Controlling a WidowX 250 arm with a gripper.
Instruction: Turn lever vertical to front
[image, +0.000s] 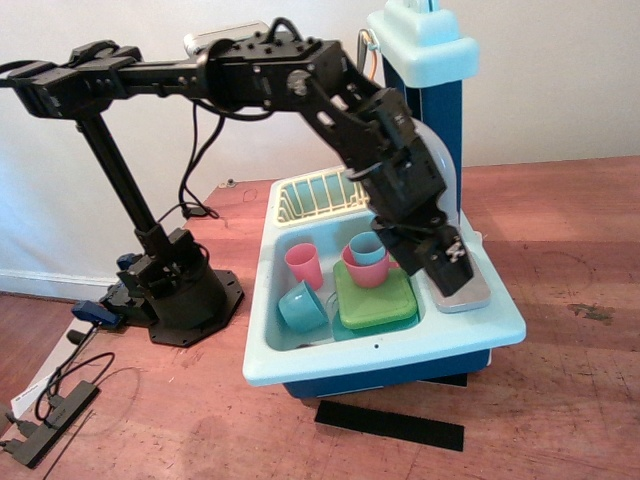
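One fixed cam, front-on, mid-range, slightly above toy sink (300, 365).
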